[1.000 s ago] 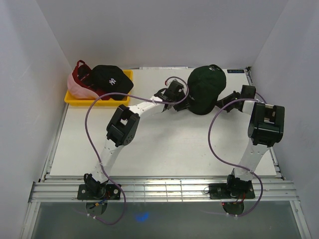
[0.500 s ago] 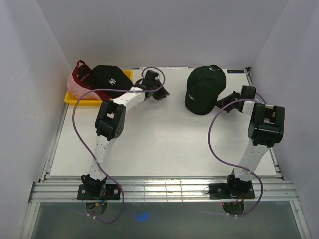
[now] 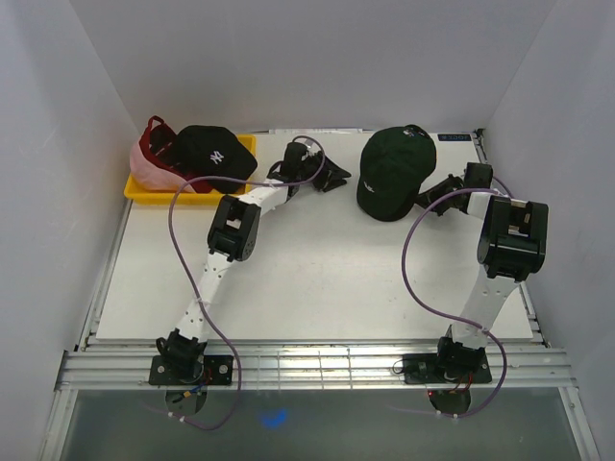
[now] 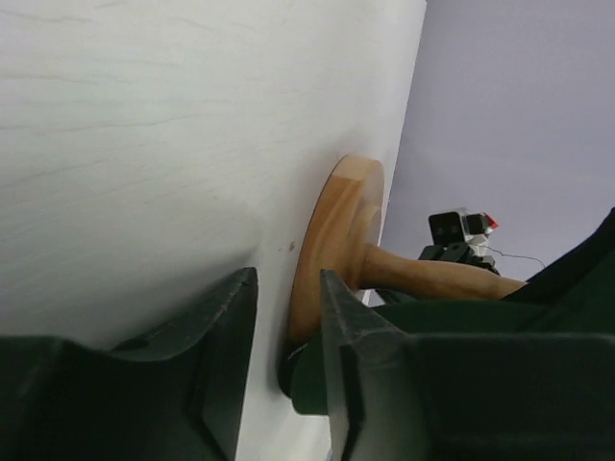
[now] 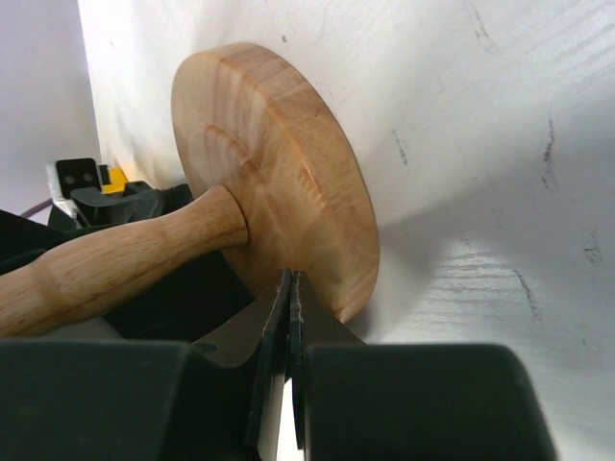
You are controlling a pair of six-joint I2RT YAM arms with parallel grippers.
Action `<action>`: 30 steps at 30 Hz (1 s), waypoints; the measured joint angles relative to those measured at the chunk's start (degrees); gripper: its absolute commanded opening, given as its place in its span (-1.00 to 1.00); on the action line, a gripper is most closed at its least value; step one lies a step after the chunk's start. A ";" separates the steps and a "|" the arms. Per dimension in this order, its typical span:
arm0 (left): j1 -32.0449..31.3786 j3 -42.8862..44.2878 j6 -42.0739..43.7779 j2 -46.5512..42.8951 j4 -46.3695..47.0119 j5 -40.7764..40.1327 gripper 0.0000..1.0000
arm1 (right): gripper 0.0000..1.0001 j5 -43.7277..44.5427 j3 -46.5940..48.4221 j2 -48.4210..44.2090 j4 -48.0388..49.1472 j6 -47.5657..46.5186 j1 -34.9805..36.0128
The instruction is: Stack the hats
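Note:
A dark green cap (image 3: 394,173) sits on a wooden stand at the back right; the stand's round base (image 5: 279,163) and stem (image 5: 125,254) show in the right wrist view. My left gripper (image 3: 332,178) is open and empty just left of the cap, low over the table; its view shows the stand's base (image 4: 336,240) and the cap's edge (image 4: 307,379) ahead of its jaws. My right gripper (image 3: 432,192) is shut and empty at the cap's right side, its tips close to the base. A black cap with a white logo (image 3: 213,152), a pink cap (image 3: 149,171) and a dark red cap (image 3: 154,134) lie in the tray.
The yellow tray (image 3: 144,190) stands at the back left corner against the left wall. White walls close in the table on the left, back and right. Purple cables loop from both arms over the table.
My left gripper swung left, away from the green cap, and has come back right to just beside it. The right arm has not moved.

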 measured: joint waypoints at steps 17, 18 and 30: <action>-5.31 -2.73 -8.41 2.27 13.27 1.53 -0.28 | -0.84 -0.50 -0.31 0.76 -0.81 -0.35 -0.22; -5.31 -4.33 -8.33 1.55 14.19 1.38 -0.33 | -0.84 -0.39 -0.31 0.76 -0.87 -0.39 -0.22; -5.31 -14.86 -6.75 -4.68 15.85 0.85 -0.40 | -0.84 2.64 -0.46 -0.48 -2.64 -2.29 0.94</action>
